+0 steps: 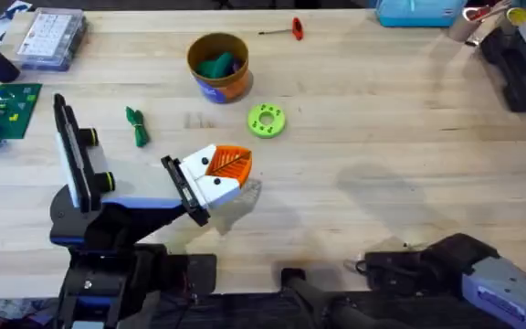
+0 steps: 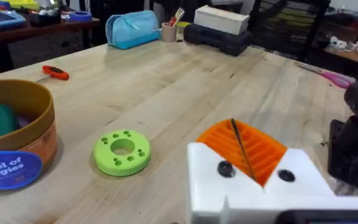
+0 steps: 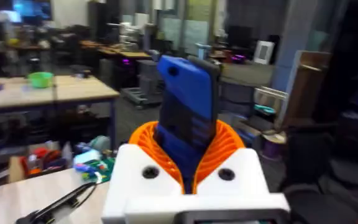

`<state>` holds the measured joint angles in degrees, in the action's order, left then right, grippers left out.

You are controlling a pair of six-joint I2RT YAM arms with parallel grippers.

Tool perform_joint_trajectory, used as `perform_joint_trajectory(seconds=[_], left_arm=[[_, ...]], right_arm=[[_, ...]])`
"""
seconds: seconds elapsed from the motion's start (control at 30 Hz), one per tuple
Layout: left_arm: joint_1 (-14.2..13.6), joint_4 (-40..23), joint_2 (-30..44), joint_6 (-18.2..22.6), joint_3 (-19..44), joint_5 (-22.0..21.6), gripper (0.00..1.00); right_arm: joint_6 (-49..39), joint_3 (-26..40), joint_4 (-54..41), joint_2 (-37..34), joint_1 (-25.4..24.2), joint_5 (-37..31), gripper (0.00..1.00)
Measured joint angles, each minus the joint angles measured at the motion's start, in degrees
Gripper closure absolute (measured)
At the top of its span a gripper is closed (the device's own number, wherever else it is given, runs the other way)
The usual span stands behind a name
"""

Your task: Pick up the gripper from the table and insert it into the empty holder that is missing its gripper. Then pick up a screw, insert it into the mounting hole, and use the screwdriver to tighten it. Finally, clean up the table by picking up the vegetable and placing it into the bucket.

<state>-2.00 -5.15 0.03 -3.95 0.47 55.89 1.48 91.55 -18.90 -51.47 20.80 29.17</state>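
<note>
At the far left of the wooden desk (image 1: 382, 119) stood a black upright part of the left arm (image 1: 73, 155), with yellow-tipped pegs. Just to its right the dark-green vegetable (image 1: 136, 126) lay flat on the bare wood, well apart from the bucket (image 1: 218, 66), which stood farther back with something teal inside. Between them and to the right lay a lime-green disc (image 1: 266, 120). The left pincer (image 1: 222, 170) hovered low near the disc, its white fingers (image 2: 253, 180) with orange pads pressed together. The right pincer (image 3: 188, 163) was clamped on the blue screwdriver (image 3: 188, 106).
</note>
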Motion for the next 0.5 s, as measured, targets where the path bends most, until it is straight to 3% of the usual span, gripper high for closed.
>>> perform_joint_trajectory(seconds=[0.33, 0.5], left_arm=[[0.0, 0.0, 0.0, 0.0, 0.0, 0.0, 0.990], [0.0, 0.0, 0.0, 0.0, 0.0, 0.0, 0.990]], right_arm=[[0.3, 0.0, 10.3, -3.7, 0.6, 14.6, 0.953], [0.5, 0.0, 13.1, -7.1, 2.5, 17.7, 0.952]])
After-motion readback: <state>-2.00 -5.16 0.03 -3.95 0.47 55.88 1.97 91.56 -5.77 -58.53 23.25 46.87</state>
